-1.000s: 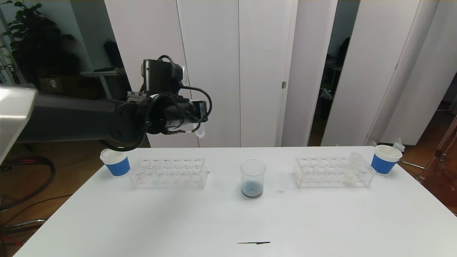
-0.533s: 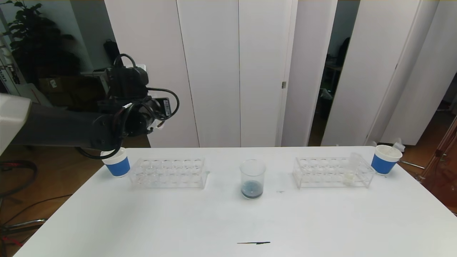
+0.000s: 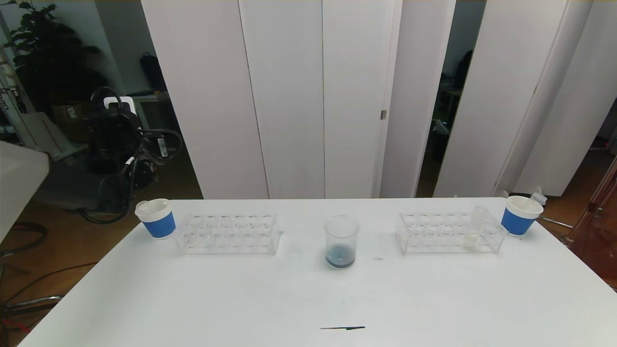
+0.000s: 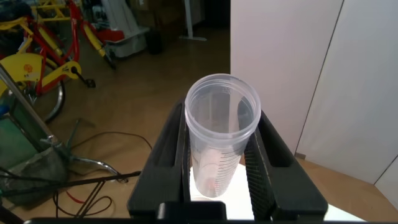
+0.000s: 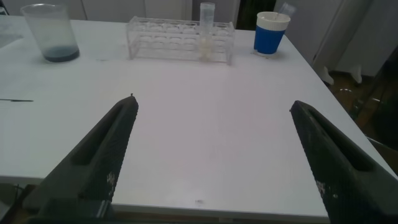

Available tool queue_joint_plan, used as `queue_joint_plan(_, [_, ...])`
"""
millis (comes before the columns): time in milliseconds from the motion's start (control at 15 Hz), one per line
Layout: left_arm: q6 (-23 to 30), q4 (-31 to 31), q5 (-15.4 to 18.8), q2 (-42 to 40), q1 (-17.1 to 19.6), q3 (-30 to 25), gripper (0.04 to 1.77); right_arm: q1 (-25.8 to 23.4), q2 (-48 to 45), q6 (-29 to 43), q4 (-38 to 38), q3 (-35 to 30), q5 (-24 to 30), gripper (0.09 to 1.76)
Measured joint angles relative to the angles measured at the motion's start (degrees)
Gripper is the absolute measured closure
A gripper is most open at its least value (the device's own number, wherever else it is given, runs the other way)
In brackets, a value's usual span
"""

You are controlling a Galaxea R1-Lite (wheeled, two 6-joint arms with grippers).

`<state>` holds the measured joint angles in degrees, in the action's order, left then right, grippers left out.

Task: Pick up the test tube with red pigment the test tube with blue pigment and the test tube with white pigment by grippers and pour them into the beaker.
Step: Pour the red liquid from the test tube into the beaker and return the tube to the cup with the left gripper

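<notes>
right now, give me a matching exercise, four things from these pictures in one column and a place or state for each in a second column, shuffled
Things:
1. beaker
2. left gripper
3. right gripper
4. test tube with white pigment

States or places:
A. open, low over the table's near edge
B. standing in the rack on the right
C. mid-table, dark blue liquid at its bottom
D. shut on an emptied clear tube, raised off the table's left side

Pairs: 1-C, 2-D, 3-A, 4-B

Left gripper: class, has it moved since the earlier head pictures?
Yes. The left gripper has swung to the robot's left, from above the left rack to beyond the left paper cup.
</notes>
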<state>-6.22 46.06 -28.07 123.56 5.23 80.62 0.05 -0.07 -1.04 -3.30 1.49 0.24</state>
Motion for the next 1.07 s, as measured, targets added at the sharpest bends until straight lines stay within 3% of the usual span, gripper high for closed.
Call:
queue_joint_plan(333, [1.1, 0.4, 1.2, 4.6, 2.5, -1.0, 1.23, 0.0, 0.0, 0.0, 0.0, 0.0, 0.0, 0.10])
queue_joint_plan(733, [6.7, -4.6, 2.1, 5.3, 2.0, -4.2, 1.23, 0.0, 0.0, 0.0, 0.0, 0.0, 0.0, 0.10])
queue_joint_plan(1067, [6.8, -4.3, 2.0, 6.3, 1.8, -3.9, 1.23, 0.0, 0.0, 0.0, 0.0, 0.0, 0.0, 0.10])
